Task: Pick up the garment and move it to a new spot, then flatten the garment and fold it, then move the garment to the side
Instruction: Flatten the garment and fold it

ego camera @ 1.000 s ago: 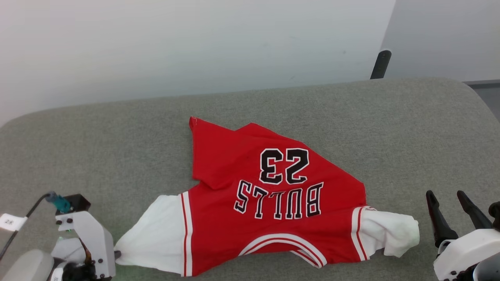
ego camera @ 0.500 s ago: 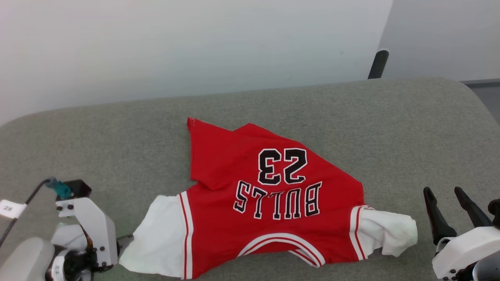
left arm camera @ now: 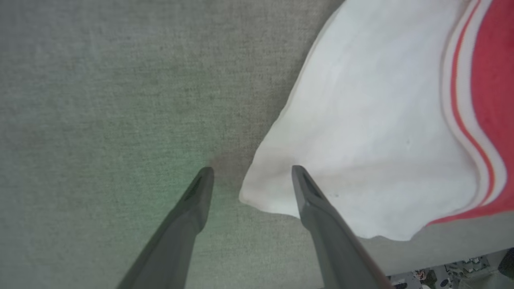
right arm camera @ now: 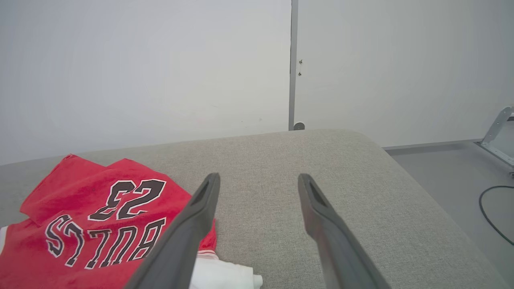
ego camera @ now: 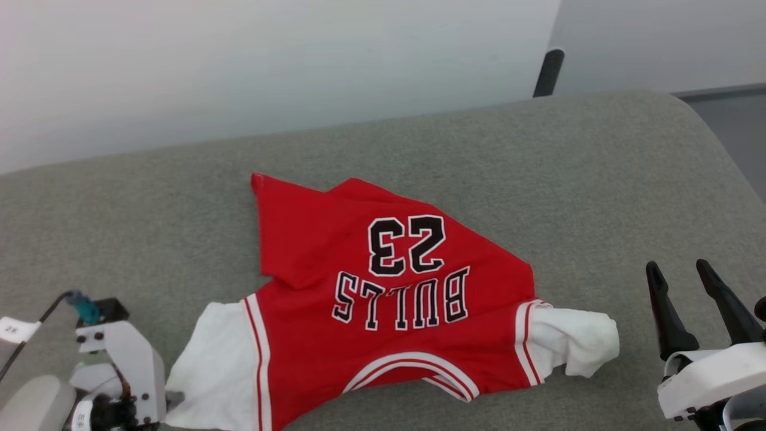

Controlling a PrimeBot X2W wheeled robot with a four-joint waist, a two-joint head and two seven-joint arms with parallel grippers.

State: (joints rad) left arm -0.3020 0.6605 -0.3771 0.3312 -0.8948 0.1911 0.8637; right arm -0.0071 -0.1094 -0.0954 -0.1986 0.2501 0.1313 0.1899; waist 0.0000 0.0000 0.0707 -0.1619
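Bright, soft, even light; shadows under the shirt (ego camera: 383, 299) are faint. The head view is sharp. The left wrist view is softer, with a green tint on the tabletop (left arm camera: 100, 172) beside the left end effector (left arm camera: 251, 170).

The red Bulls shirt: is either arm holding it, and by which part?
Nothing is held. The left gripper is open at the white sleeve corner of the shirt; the right gripper is open, clear of it.

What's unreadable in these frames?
- Head view: garment, near-left sleeve cut by bottom edge.
- Head view: far hem folded over, layers beneath hidden.
- Right wrist view: right gripper finger partly covers the bunched sleeve.
- Left wrist view: whether left gripper touches sleeve, unclear.
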